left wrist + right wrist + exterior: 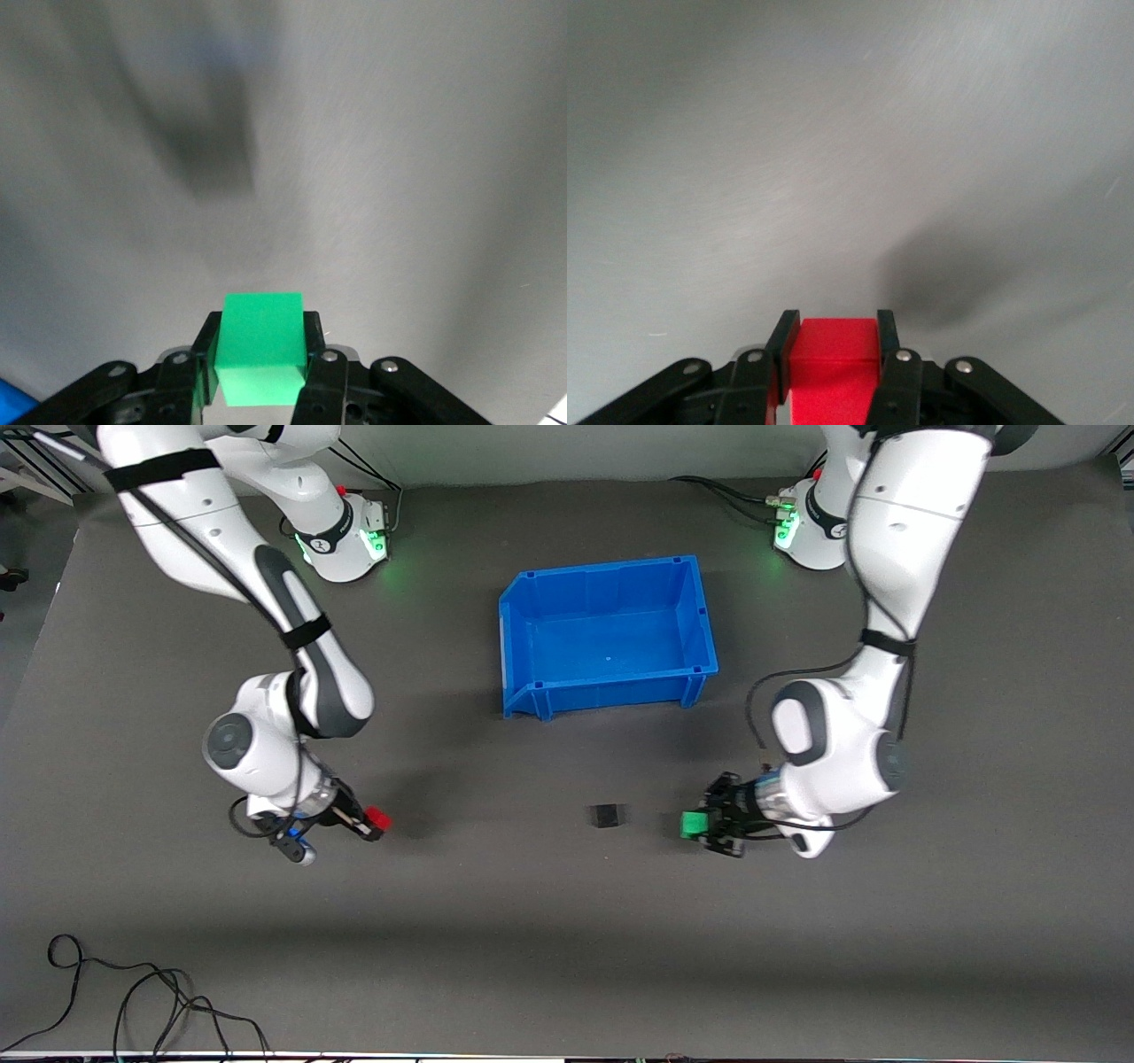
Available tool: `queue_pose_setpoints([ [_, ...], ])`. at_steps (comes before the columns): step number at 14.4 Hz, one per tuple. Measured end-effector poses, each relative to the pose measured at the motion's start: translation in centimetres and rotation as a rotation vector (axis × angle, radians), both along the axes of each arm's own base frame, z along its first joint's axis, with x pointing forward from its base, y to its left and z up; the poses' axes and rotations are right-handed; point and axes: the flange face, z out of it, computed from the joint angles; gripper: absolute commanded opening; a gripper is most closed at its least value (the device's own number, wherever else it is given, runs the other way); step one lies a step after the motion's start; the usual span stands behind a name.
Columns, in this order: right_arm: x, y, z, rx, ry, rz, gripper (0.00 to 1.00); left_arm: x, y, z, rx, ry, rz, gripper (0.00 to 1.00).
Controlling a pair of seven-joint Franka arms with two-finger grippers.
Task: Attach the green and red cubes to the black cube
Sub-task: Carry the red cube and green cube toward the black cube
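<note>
The black cube [607, 815] sits on the dark table mat, nearer the front camera than the blue bin. My left gripper [700, 825] is shut on the green cube [692, 825], held just above the mat beside the black cube, toward the left arm's end. The green cube [262, 345] sits between the fingers [314, 341] in the left wrist view. My right gripper [376, 821] is shut on the red cube [378, 817], low over the mat toward the right arm's end, well apart from the black cube. The red cube [833, 363] fills the jaws in the right wrist view.
An empty blue bin [609, 636] stands mid-table, farther from the front camera than the cubes. Loose black cables [133, 1001] lie near the front edge at the right arm's end. The arm bases [350, 536] stand along the back edge.
</note>
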Motion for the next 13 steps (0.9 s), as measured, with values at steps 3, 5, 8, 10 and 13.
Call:
queue_pose_setpoints([
  [3,0.3,5.7,1.7,0.045,0.049,-0.193,0.00,-1.3,-3.7,-1.8,0.018,0.013,0.012,0.19],
  [5,1.4,7.7,2.7,0.059,0.111,-0.324,0.00,-1.9,-5.2,-2.7,0.026,0.031,0.031,0.19],
  [8,3.3,9.5,4.3,0.068,0.181,-0.479,0.00,-2.5,-6.6,-3.9,0.041,0.034,0.099,0.19],
  [10,3.5,11.4,4.5,0.071,0.200,-0.541,0.00,-2.6,-7.3,-4.4,0.042,0.050,0.127,0.19],
  [13,2.4,16.0,2.9,0.035,0.202,-0.609,0.00,-2.5,-8.6,-5.1,0.039,0.056,0.148,0.19],
])
